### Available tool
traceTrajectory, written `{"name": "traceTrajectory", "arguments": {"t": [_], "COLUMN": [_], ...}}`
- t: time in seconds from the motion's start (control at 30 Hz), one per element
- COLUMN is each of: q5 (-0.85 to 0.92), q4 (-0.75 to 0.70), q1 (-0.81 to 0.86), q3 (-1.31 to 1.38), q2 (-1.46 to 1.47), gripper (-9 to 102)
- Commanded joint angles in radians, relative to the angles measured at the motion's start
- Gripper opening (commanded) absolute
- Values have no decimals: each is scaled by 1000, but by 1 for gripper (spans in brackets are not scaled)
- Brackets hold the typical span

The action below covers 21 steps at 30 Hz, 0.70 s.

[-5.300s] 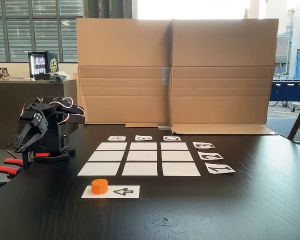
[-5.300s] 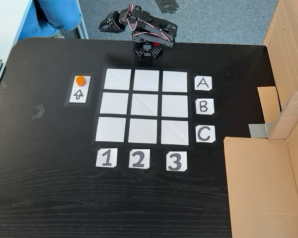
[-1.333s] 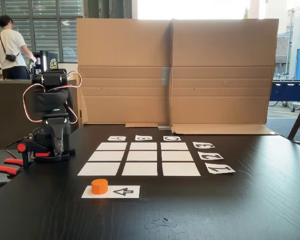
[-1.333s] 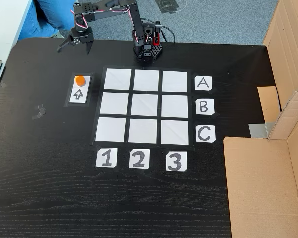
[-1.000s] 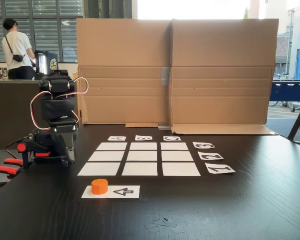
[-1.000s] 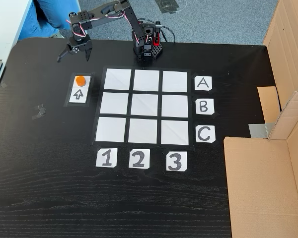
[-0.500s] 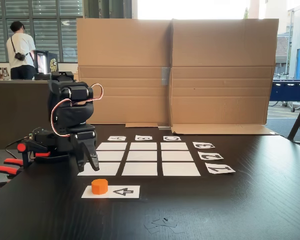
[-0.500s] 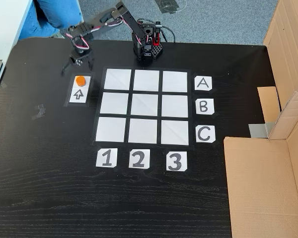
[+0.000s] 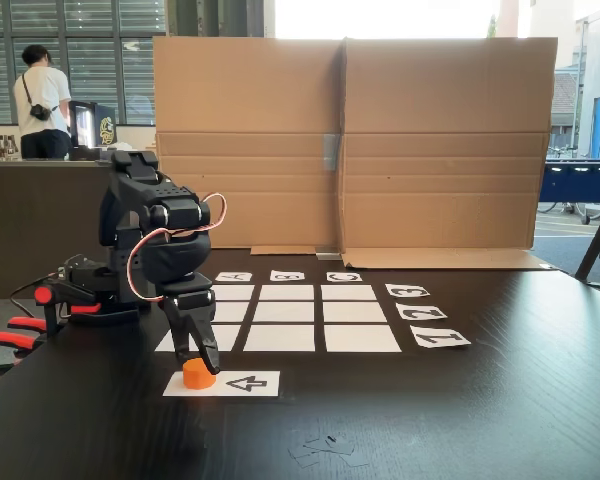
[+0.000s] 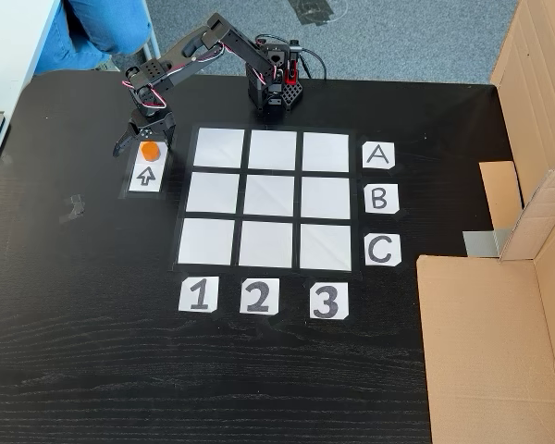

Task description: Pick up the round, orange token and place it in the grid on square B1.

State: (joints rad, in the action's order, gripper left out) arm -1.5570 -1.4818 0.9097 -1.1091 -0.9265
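Token (image 10: 149,148) sits on the arrow strip (image 10: 146,175) near the desk's (image 10: 92,351) far left corner; our hand (image 10: 142,146) straddles it, spread. We should lower squarely, centre it, then squeeze.

Dark wood-grain bench (image 10: 259,370), faint sheen. Small orange plastic token (image 10: 149,148), matt. White paper grid squares (image 10: 273,197), matt. Brown corrugated cardboard screen (image 9: 350,140), dull. Black plastic arm (image 9: 160,240).

Token (image 9: 199,375) top behind hand (image 9: 196,355)
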Motion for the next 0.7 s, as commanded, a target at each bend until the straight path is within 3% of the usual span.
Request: {"name": "traceTrajectory", "arguments": {"t": [0.0,0.43,0.53,0.67], "q5": [-12,-38,-38,-38], "q4": [8,23,26,31], "q1": [-17,-14,-6,0], "q3": [37,44,55,67], "q2": [-17,-21,-15,-5], "gripper": [60,60,45,15]}}
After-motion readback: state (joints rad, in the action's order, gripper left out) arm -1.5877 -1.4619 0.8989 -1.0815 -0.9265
